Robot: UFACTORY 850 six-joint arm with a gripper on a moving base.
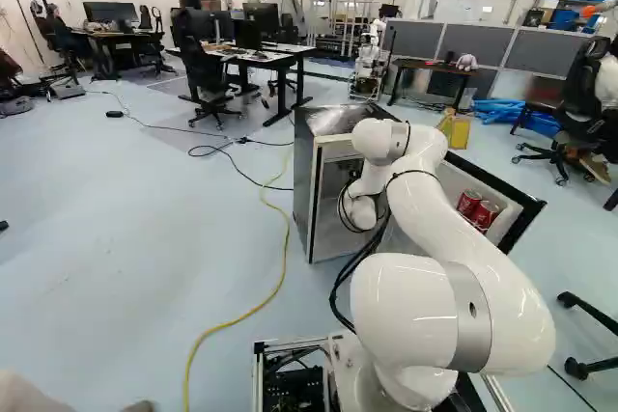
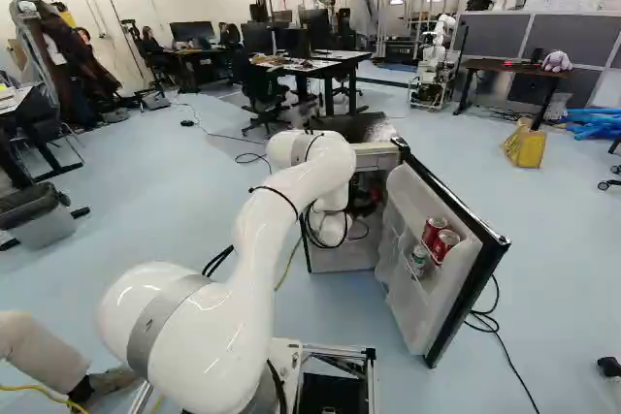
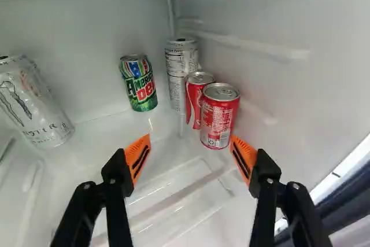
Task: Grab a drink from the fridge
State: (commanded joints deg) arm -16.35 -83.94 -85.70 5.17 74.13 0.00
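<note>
In the right base view my gripper (image 2: 363,201) is a dark shape inside the fridge (image 2: 361,128), largely hidden. The wrist view shows the gripper (image 3: 191,157) open, nothing between its orange pads. A red can (image 3: 219,117) stands upright ahead of it, closer to the finger on the red can's side. Another red can (image 3: 195,98) and a tall pale can (image 3: 177,65) stand behind that one by the wall. A green can (image 3: 139,84) stands apart, ahead of the other finger. Farther to that side is a large white can (image 3: 36,105).
The fridge door (image 2: 456,239) stands open, with red cans (image 2: 440,238) and a green-and-white can (image 2: 418,259) on its shelf. Fridge walls and a ribbed floor surround the gripper. Another robot (image 2: 432,63) stands farther back. A yellow cable (image 1: 282,272) crosses the floor.
</note>
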